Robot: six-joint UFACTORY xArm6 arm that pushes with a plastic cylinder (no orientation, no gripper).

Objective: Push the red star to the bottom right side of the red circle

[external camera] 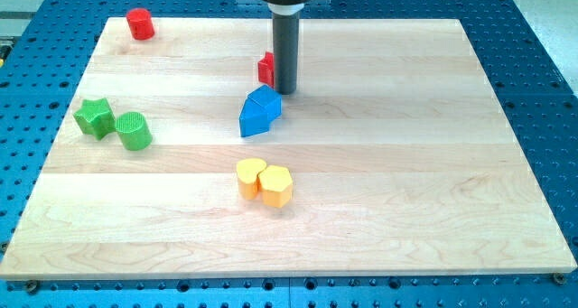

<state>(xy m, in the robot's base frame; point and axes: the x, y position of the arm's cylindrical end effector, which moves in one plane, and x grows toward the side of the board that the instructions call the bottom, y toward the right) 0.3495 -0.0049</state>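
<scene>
My tip (286,91), a bare rod with no jaws, touches the red star's (265,69) right side. The red circle (139,23) lies far left. Best to push leftward, stopping short and nearer.

You get a bright, evenly lit frame, with light that looks to come from overhead and no dim corners. The wooden board (379,163) shows pale and slightly washed out, with a soft sheen rather than hard glare. Shadows are short and faint: a thin dark edge hugs the base of the blue block (259,112) and the yellow blocks (265,183). Focus holds across the whole board; you see mild softness and compression fuzz along block edges. Straight edges stay straight, so distortion is slight.
</scene>
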